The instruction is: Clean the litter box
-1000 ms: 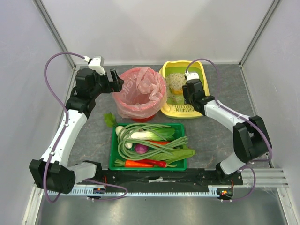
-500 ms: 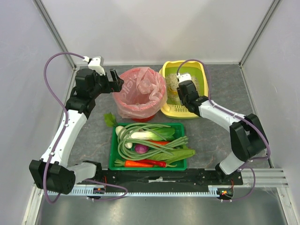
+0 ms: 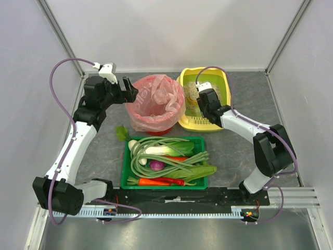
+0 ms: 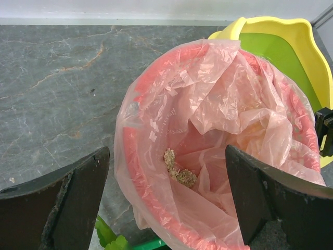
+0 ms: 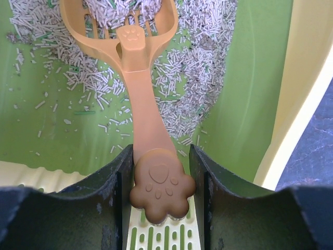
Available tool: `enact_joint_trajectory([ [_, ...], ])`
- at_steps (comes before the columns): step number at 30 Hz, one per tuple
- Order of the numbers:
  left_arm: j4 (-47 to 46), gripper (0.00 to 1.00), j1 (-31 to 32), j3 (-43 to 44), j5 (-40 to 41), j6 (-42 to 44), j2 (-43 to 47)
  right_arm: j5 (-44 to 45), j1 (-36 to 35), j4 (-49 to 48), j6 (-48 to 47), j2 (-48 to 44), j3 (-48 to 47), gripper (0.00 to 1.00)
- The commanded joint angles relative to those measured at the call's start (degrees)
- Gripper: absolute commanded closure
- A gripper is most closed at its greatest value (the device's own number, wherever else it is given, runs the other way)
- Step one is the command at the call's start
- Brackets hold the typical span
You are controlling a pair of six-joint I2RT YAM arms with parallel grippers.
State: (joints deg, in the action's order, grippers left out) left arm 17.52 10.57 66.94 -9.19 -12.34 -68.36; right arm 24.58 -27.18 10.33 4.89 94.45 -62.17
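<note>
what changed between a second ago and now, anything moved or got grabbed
The right hand, holding the scoop by its handle, shifted slightly left over the litter box, toward the red bin, and its forearm swung the same way. Nothing visibly taken or let go. The left hand stayed open beside the bin; the vegetable tray did not move.

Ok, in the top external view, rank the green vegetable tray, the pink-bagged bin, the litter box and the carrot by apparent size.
1. green vegetable tray: largest.
2 and 3. pink-bagged bin and litter box: they look about alike, and the right arm covers part of the box, so no ranking.
4. carrot: smallest.
</note>
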Motion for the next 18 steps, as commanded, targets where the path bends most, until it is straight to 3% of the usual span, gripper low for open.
enact_joint_trajectory([
  [1,-1.35,0.03,-0.46,2.5,-0.57,-1.02,0.07,4.17,2.3,0.12,2.31,0.02,-2.06,1.0],
  [5,-1.17,0.03,-0.37,2.5,-0.92,-0.67,-0.11,-4.53,2.57,-5.89,1.79,-4.6,1.43,1.0],
  [16,-1.78,0.03,-0.46,2.32,-0.65,-1.46,-0.46,4.77,2.66,-6.72,0.3,-15.43,4.95,1.0],
  [18,-1.87,0.03,-0.46,2.15,-1.09,-1.64,-0.46,2.51,2.66,-7.08,-0.22,-17.11,5.39,1.0],
])
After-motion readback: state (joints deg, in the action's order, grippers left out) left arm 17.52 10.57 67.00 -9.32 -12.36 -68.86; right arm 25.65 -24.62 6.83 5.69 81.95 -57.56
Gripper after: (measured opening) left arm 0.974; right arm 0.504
